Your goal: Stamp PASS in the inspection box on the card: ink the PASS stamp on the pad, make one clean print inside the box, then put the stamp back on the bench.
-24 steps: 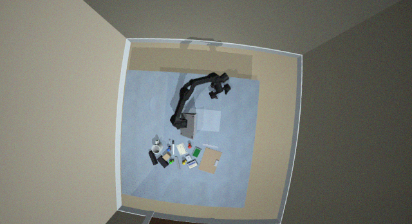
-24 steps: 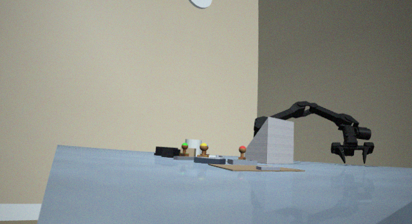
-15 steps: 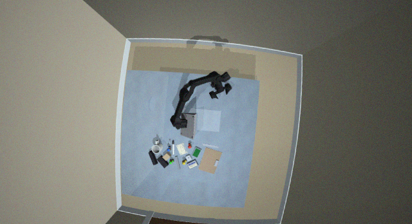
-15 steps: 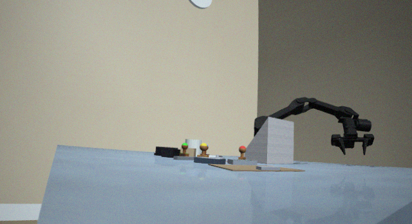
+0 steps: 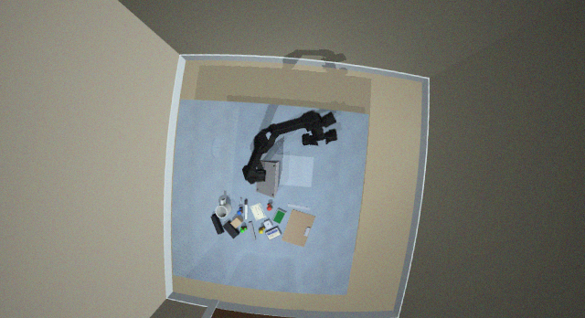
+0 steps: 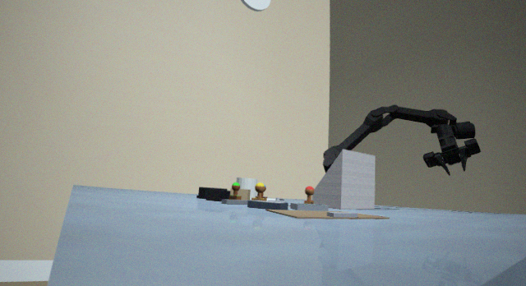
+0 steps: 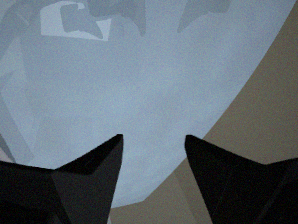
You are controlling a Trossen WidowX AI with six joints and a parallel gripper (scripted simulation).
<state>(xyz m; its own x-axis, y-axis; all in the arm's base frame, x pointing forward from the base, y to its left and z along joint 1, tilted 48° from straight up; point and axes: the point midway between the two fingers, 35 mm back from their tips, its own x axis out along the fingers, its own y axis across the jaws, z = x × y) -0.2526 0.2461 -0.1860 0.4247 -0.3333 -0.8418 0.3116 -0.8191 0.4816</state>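
My gripper [image 6: 456, 172] [image 7: 154, 140] is open about halfway with nothing between its fingers. It hangs high over the far side of the bench, well away from the small items. Three stamps with round knobs stand among those items: a red one [image 5: 270, 206] [image 6: 309, 193], a yellow one [image 5: 261, 230] [image 6: 260, 191] and a green one [image 5: 243, 229] [image 6: 236, 190]. Their words cannot be read. A cream card [image 5: 258, 211] lies flat on the bench; its box is too small to make out. A blue-and-white case [image 5: 272, 232] lies near the yellow stamp; I cannot tell which item is the ink pad.
A grey wedge-shaped block [image 5: 268, 178] [image 6: 357, 180] is the mount of the arm base, beside the items. A brown clipboard [image 5: 298, 227] [image 6: 302, 214], a green rectangle [image 5: 280, 216], a white mug [image 5: 222, 211] [image 6: 247, 184] and black blocks [image 5: 217, 224] lie around the stamps.
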